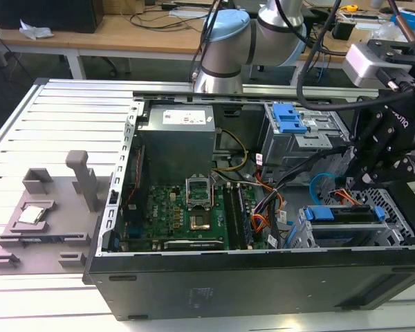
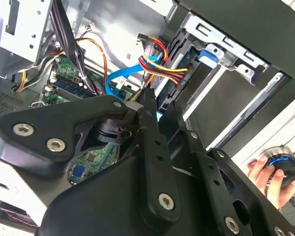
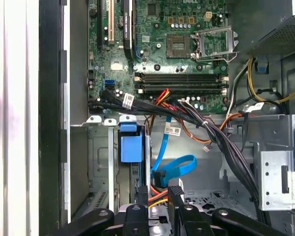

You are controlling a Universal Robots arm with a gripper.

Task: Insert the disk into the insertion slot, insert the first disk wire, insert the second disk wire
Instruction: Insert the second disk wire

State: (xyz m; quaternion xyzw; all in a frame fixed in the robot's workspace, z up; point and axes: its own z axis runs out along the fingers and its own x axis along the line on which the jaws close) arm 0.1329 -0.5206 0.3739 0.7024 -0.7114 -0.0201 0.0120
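The disk (image 1: 342, 216) is seen already seated in the slot (image 1: 299, 235) at the corner of the open computer case (image 1: 228, 283) on the exterior view's right; its long axis runs across that view, with the blue carrier ends showing at either side. In the first wrist view its blue carrier tab (image 3: 130, 147) is found just beside the fingers (image 3: 174, 196), between them and the outer wall of the case.

The fingers are part open; the coloured wires (image 3: 157, 194) pass through the gap between them and are judged to be not yet gripped. In the second wrist view the same coloured wires (image 2: 160, 61) loop ahead of the fingers (image 2: 148, 118), and the near end of the disk (image 2: 169, 86) lies just beyond the tips, under the silver rails of the slot (image 2: 236, 59).

A blue cable (image 3: 174, 167) hangs loose just ahead, its black plug (image 3: 158, 178) unattached; neither wire is judged to be joined to the disk yet.
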